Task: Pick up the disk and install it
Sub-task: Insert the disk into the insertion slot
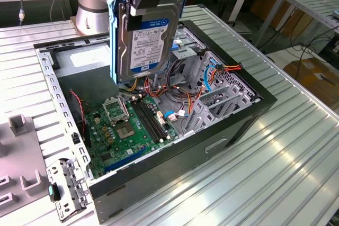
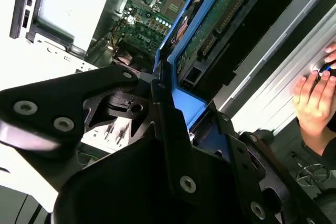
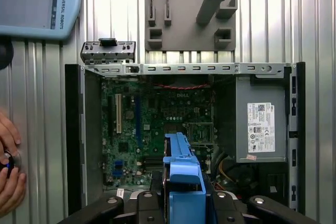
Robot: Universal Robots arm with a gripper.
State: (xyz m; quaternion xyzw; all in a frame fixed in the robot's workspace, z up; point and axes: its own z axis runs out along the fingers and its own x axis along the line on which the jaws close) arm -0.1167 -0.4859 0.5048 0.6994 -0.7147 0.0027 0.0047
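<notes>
Disk [image 1: 139,59], label [image 1: 154,34] outward, in tool [image 1: 139,8]

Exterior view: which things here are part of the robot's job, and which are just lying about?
In the job: disk, held by the gripper; open computer case below it.
Lying about: grey fixture plate; loose metal bracket beside the case.

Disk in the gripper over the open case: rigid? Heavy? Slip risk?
Likely rigid: the disk is a flat metal-cased block, hanging on edge with no sag. Probably heavy for its size, being metal. The gripper clamps near its top edge on smooth faces, so it might pivot or slip if jolted.
</notes>
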